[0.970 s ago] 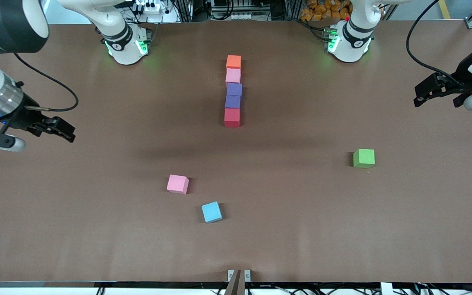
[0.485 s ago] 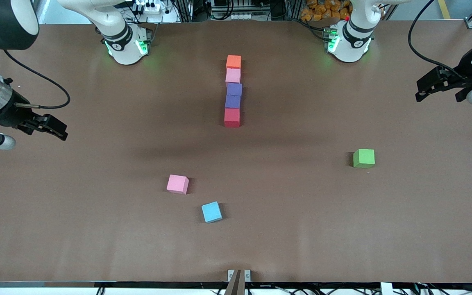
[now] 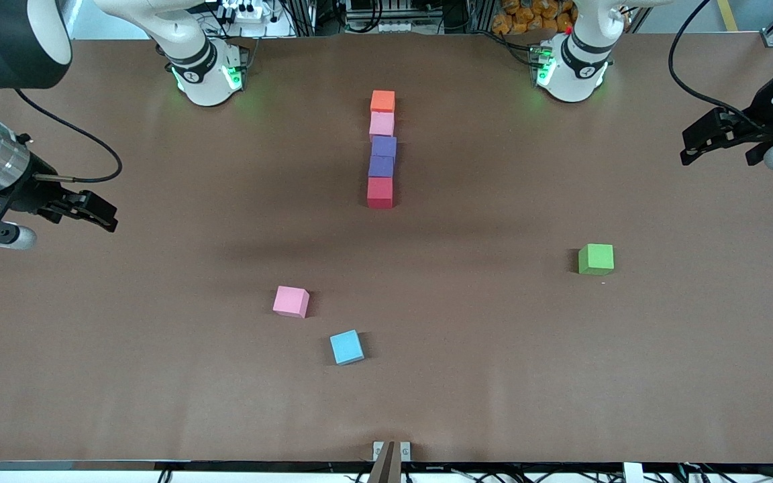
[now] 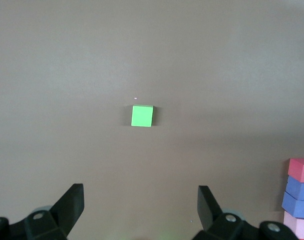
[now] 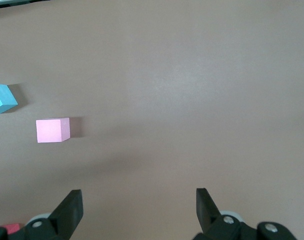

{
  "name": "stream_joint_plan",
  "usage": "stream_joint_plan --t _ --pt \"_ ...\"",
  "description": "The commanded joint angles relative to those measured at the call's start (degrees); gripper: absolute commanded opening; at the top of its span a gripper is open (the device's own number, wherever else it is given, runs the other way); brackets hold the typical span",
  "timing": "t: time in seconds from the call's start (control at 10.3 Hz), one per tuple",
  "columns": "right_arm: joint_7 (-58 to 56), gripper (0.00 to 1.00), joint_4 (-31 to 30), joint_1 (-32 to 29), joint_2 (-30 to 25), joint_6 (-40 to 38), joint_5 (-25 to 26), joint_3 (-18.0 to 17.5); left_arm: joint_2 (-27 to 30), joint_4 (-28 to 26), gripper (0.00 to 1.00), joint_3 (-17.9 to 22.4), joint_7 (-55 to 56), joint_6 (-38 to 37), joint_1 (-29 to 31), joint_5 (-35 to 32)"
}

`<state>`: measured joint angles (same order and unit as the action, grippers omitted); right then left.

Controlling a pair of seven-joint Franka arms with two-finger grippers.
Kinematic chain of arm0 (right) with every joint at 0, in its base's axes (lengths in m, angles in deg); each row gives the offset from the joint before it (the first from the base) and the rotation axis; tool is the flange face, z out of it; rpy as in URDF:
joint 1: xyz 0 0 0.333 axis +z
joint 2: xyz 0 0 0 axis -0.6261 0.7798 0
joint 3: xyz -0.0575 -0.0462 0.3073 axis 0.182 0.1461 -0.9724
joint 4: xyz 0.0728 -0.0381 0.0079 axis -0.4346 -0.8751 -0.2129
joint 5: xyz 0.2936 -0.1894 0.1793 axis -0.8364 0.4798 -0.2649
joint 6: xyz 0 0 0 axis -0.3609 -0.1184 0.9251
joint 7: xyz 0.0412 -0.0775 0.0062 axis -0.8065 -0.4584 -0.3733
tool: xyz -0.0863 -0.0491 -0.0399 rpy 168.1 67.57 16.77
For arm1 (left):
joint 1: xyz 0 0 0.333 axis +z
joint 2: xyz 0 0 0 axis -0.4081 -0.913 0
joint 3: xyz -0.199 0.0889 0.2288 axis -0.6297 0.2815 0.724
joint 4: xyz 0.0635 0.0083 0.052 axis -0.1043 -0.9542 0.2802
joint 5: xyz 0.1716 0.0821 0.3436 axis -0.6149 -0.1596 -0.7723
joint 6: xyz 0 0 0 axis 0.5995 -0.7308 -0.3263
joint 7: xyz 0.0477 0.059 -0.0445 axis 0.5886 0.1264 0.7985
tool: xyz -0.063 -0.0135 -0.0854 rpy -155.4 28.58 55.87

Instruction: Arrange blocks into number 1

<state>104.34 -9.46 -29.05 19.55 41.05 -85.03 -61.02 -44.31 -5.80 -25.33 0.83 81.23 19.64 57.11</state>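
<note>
Five blocks lie in one touching column at the table's middle, near the arms' bases: orange (image 3: 382, 101) closest to the bases, then pink (image 3: 381, 124), purple (image 3: 384, 145), purple (image 3: 380, 166) and red (image 3: 380, 192). The upper purple sits slightly askew from the line. My right gripper (image 3: 106, 216) hangs open and empty over the right arm's end of the table, well away from the column. My left gripper (image 3: 687, 149) hangs open and empty over the left arm's end. In the left wrist view, the red block (image 4: 301, 170) and the purple ones (image 4: 298, 189) show at the edge, beyond the open left gripper (image 4: 140, 205). The right gripper (image 5: 139, 207) is open over bare table.
A green cube (image 3: 595, 259) (image 4: 141, 115) lies toward the left arm's end. A loose pink cube (image 3: 290, 301) (image 5: 52, 130) and a light blue cube (image 3: 346, 347) (image 5: 1, 98) lie nearer the front camera than the column. The brown table (image 3: 494, 369) is bare around them.
The right gripper drew back toward its end of the table, then drifted slightly inward again. The left gripper shifted a little toward its base. No cube moved.
</note>
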Motion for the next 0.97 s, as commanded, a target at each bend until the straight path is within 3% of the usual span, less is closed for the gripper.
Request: stream_joint_plan --t 0.0,0.58,0.87 --pt "-0.64 1.00 0.68 -0.48 0.54 -0.76 -0.09 -0.19 0.60 0.31 1.00 -0.13 -0.31 -1.11 0.22 0.24" --pt "-0.73 1.00 0.68 -0.74 -0.07 -0.93 -0.09 -0.19 0.60 0.31 1.00 -0.04 -0.31 -1.11 0.14 0.32" --pt "-0.03 1.00 4.52 -0.57 -0.86 -7.93 -0.09 -0.19 0.60 0.31 1.00 -0.04 -0.31 -1.11 0.22 0.41"
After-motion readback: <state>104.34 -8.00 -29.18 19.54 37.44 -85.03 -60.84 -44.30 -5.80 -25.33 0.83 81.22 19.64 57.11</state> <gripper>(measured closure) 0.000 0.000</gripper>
